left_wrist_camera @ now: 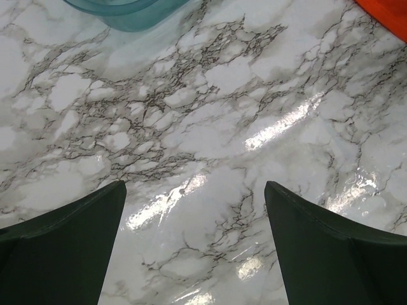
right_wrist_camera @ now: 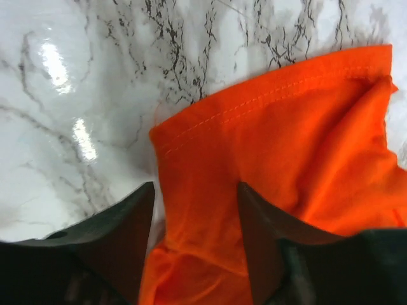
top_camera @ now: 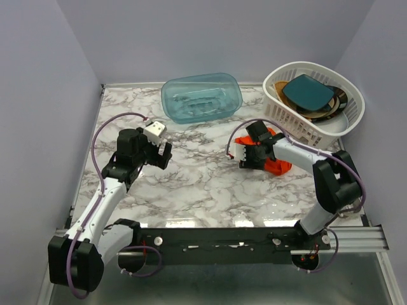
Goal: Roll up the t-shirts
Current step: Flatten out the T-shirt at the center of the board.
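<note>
One red-orange t-shirt (top_camera: 277, 167) lies bunched on the marble table (top_camera: 203, 184), right side, just in front of the white basket (top_camera: 311, 64) and to the right of the teal tub (top_camera: 201, 96). Right gripper (right_wrist_camera: 196, 185) is down on it, fingers either side of a fabric fold; cannot tell if it's actually clamped. Left gripper (left_wrist_camera: 194, 187) spread wide over bare marble, holding nothing.

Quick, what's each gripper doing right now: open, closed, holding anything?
Left gripper: open, holding nothing.
Right gripper: jaws on either side of the t-shirt; whether it grips the fabric cannot be told.
</note>
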